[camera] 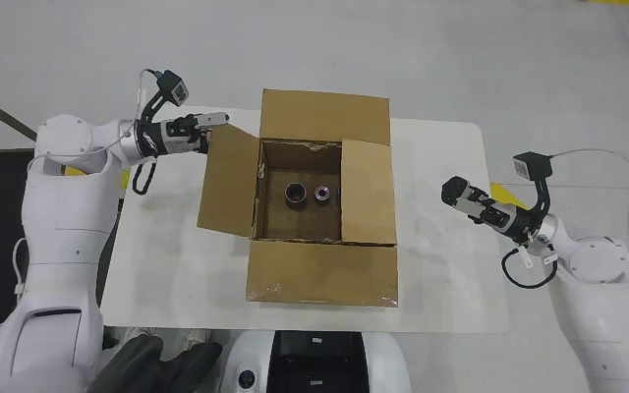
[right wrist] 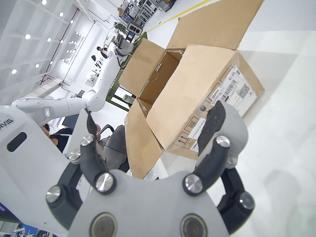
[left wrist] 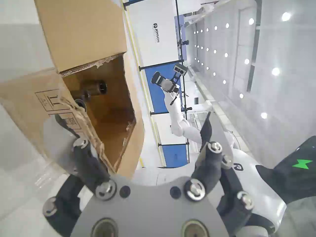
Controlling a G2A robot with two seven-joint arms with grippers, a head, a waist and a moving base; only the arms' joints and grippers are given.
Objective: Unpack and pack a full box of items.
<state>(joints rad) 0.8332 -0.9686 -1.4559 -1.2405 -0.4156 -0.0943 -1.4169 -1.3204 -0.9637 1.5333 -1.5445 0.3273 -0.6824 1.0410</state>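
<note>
Packing seems under way: the corrugated cardboard box (camera: 321,270) sits centred on the worktop (camera: 167,275), right flap folded in and the others splayed, a dark hollow cylinder (camera: 295,194) and a smaller cylinder (camera: 321,195) on its floor. Left tool (camera: 218,120), spread wide, hovers at the left flap's far corner; right tool (camera: 450,189), also wide, hangs well right. Next, the left tool must fold the left flap in.

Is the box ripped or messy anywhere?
Yes, a little. The cardboard box has ragged, torn edges along its rim where the flaps fold, and a frayed strip hangs along one flap. Nothing has spilled; the small dark items sit on its floor.
</note>
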